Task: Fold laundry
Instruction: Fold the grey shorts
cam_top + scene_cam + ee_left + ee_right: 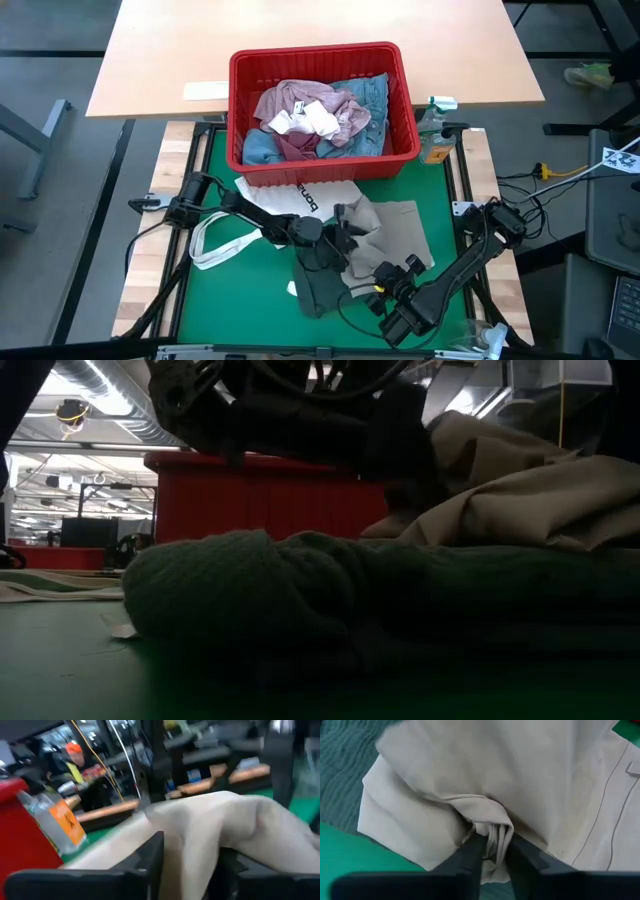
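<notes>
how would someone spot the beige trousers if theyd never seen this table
Find the red plastic basket at the far edge of the green mat. Just in front of it lies a crumpled heap. The beige woven trousers are its pale upper layer, resting on the dark green knit top, beside the white tote bag.

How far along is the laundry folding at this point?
Nothing looks finished: no neat folded stack shows. In hand: the beige cloth trousers, lying over the crumpled dark green knit top on the green mat, with the left hand and right hand both astride folds of them. Left: the pink top, blue denim jeans and white socks wait in the red plastic basket.
</notes>
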